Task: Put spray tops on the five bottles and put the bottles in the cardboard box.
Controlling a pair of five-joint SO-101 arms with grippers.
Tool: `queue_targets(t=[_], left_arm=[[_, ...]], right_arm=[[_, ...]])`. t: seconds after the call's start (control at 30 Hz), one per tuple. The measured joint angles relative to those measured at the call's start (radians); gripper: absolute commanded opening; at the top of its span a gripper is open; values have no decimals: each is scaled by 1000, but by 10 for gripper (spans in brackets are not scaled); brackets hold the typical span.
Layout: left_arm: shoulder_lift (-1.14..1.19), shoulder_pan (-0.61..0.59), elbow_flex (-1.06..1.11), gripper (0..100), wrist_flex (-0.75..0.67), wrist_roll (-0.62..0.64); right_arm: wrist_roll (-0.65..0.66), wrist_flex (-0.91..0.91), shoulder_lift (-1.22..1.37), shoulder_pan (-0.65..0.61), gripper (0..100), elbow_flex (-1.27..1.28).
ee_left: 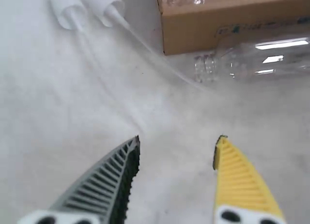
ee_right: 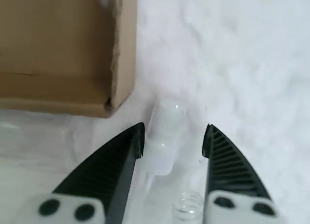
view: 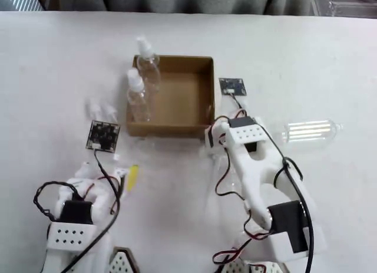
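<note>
The cardboard box (view: 177, 128) stands mid-table, and two clear bottles with spray tops (view: 147, 63) (view: 137, 96) stand along its left inner wall. A bare clear bottle (view: 309, 130) lies to the right. Another bare bottle (ee_left: 256, 59) lies in front of the box. My right gripper (view: 215, 144) (ee_right: 175, 127) is at the box's front right corner, open, with a white spray top (ee_right: 164, 132) lying between its fingers and a bottle neck (ee_right: 189, 207) close by. Two loose spray tops (ee_left: 72, 11) (ee_left: 109, 6) lie ahead of my left gripper (ee_left: 179, 139), which is open and holds nothing.
Two small circuit boards with wires lie on the white table, one (view: 104, 135) left of the box and one (view: 232, 86) at its right side. Cables run along both arms. The loose spray tops (view: 100, 111) sit left of the box.
</note>
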Motion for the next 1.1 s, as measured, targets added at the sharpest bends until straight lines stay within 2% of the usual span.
queue_targets(t=[0.23, 0.47, 0.7, 1.1], left_arm=[[0, 0, 0, 244, 0, 0], [0, 0, 0, 244, 0, 0], [0, 0, 0, 244, 0, 0], [0, 0, 0, 244, 0, 0]], right_arm=[[0, 0, 9, 0, 37, 0], [2, 54, -3, -3, 153, 0], [-68, 124, -38, -3, 93, 0], [-83, 187, -40, -60, 92, 0]])
